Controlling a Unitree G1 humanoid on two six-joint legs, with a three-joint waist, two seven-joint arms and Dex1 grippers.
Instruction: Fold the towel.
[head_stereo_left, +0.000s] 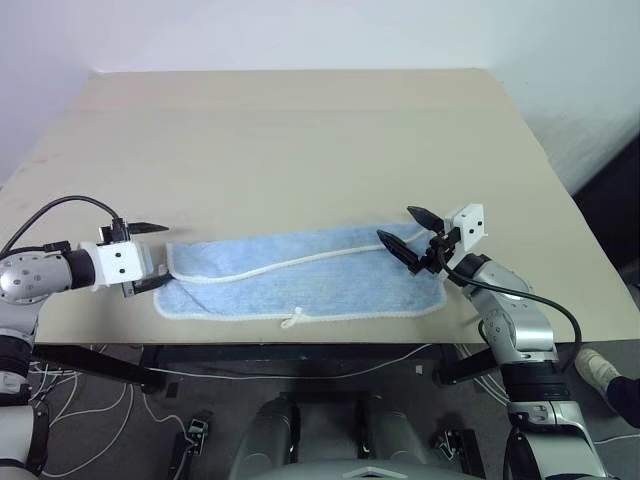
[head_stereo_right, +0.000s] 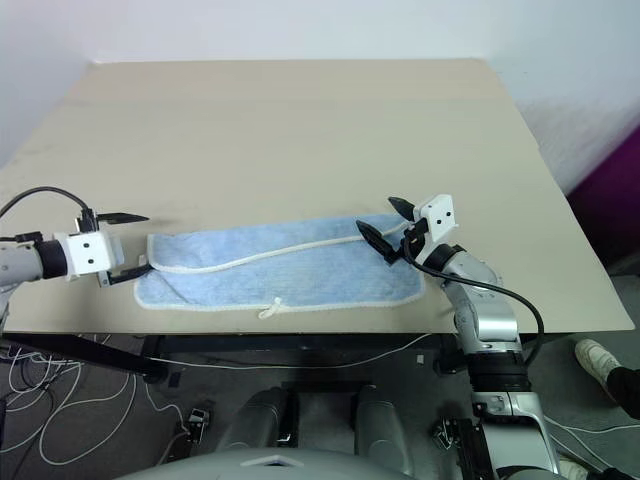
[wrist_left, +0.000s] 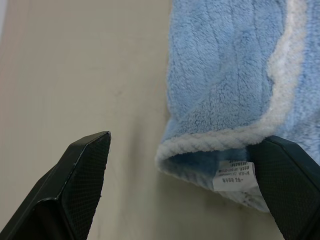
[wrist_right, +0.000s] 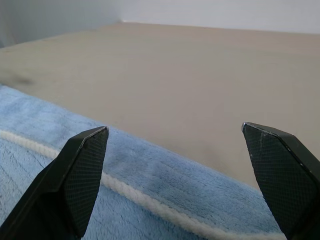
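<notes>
While the towel (head_stereo_left: 300, 278) lies folded in a long strip near the front edge of the bench (head_stereo_left: 300, 140), we see both hands close to its two ends. The left hand (head_stereo_left: 148, 256) is wide, holding nothing, at the towel's left end. In the left wrist view a folded corner with white edging and a small printed label (wrist_left: 234, 175) sits between its fingers (wrist_left: 80, 180). The right hand (head_stereo_left: 410, 232) is wide too, holding nothing, over the towel's right end. A small white loop (head_stereo_left: 292, 319) sticks out from the towel's front edge.
</notes>
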